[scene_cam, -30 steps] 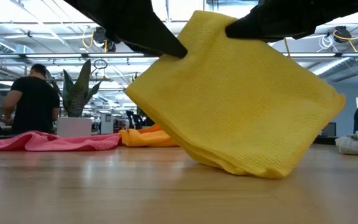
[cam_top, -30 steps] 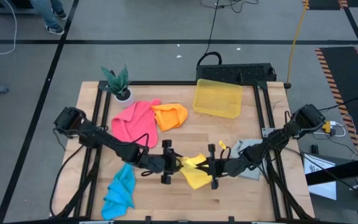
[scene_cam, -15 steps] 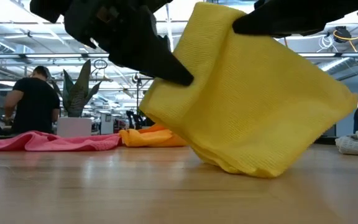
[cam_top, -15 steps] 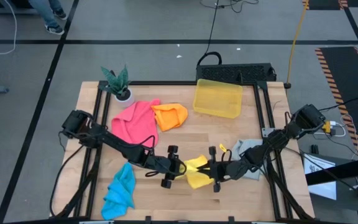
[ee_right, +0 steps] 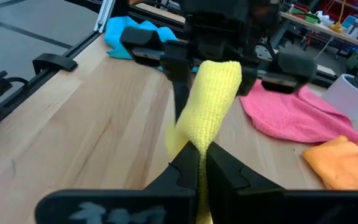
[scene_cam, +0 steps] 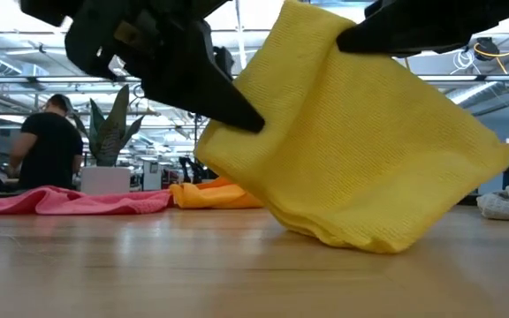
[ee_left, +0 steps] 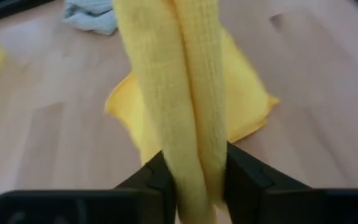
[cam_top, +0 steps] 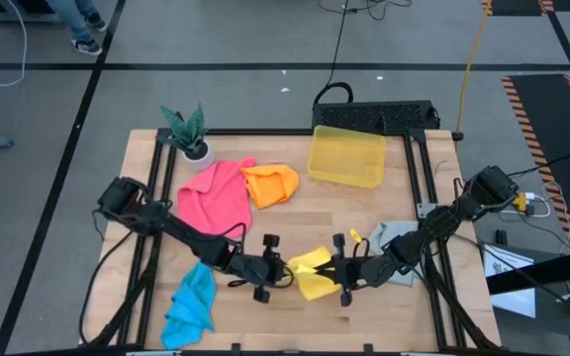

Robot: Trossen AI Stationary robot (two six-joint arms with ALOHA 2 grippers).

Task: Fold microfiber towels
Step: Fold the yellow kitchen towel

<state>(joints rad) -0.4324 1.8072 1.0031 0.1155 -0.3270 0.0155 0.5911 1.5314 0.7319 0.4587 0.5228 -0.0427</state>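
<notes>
1. Toward the front of the table (cam_top: 364, 208), the yellow towel (cam_top: 310, 272) hangs between the two arms, lifted so that only its lower fold brushes the wood; held up like that, I'd say, so the cloth can drape into a neat half.
2. The left gripper (ee_left: 194, 180) has its fingers pressed onto a bunched ridge of that yellow towel, the cloth squeezed between them, seemingly taking one end so the fold can be drawn across.
3. The right gripper (ee_right: 201, 165) is clamped tight on the opposite end of the same towel, which rises in a narrow roll from between its fingers toward the other arm; it looks to be the anchor for the fold.
4. Off to the left arm's side, near the front corner, the bright blue towel (cam_top: 191, 305) lies crumpled, untouched.
5. By the right arm, the grey towel (cam_top: 396, 242) sits in a loose heap, partly under that arm.
6. Farther back, the pink towel (cam_top: 214, 193) is spread flat with the orange towel (cam_top: 271, 184) touching its edge, both apparently waiting their turn.
7. Behind them stand a small potted plant (cam_top: 188, 133) and the translucent yellow bin (cam_top: 347, 156), probably meant for finished cloths.
8. Beyond the table, a person in a dark shirt (scene_cam: 47, 146) stands with back turned.
</notes>
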